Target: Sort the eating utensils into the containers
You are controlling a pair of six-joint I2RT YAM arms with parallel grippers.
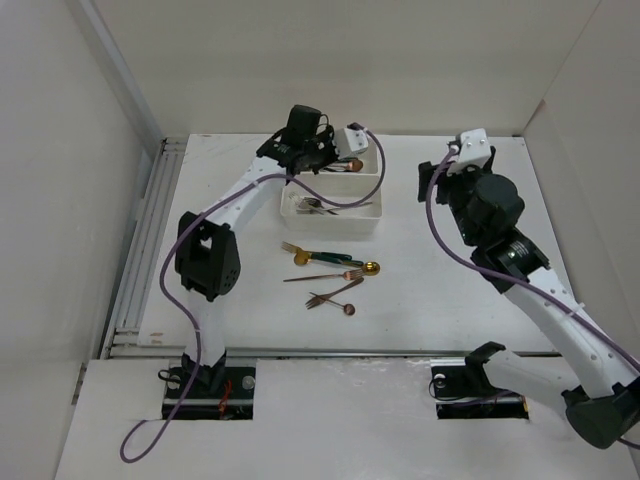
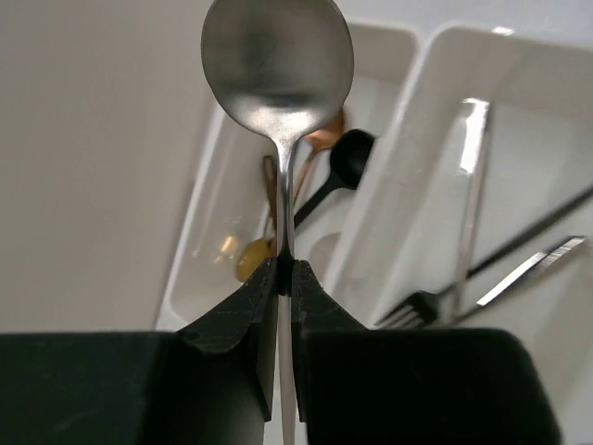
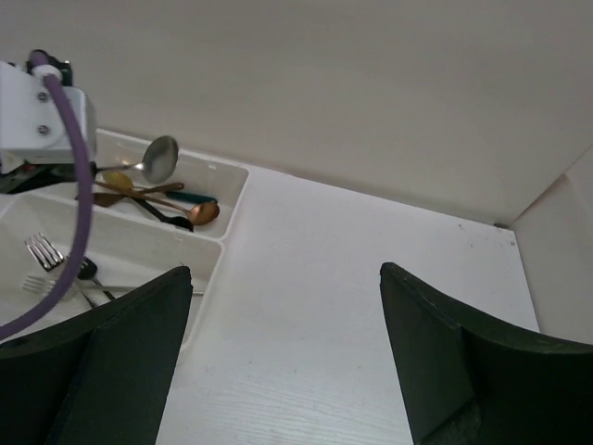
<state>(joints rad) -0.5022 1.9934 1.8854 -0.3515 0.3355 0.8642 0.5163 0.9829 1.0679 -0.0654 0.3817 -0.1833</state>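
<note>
I am clamping my left claw (image 2: 285,269) on a silver spoon (image 2: 278,65), its polished round bowl hanging over the spoon tray (image 2: 199,232). My right claw (image 3: 283,271) is gaping empty. It and the fork tray (image 2: 435,102) are holding pieces; several forks and spoons (image 1: 330,275) are lying unsorted at six o'clock of them.

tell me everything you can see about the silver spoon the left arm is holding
The silver spoon is polished metal: a round, smooth bowl and a slim neck running into a thin handle. The left tool is shut on that handle, pinching it just below the neck. It hangs in the air over the far white tray, bowl pointing away from the tool, touching nothing else. Other spoons lie in the tray beneath.
</note>
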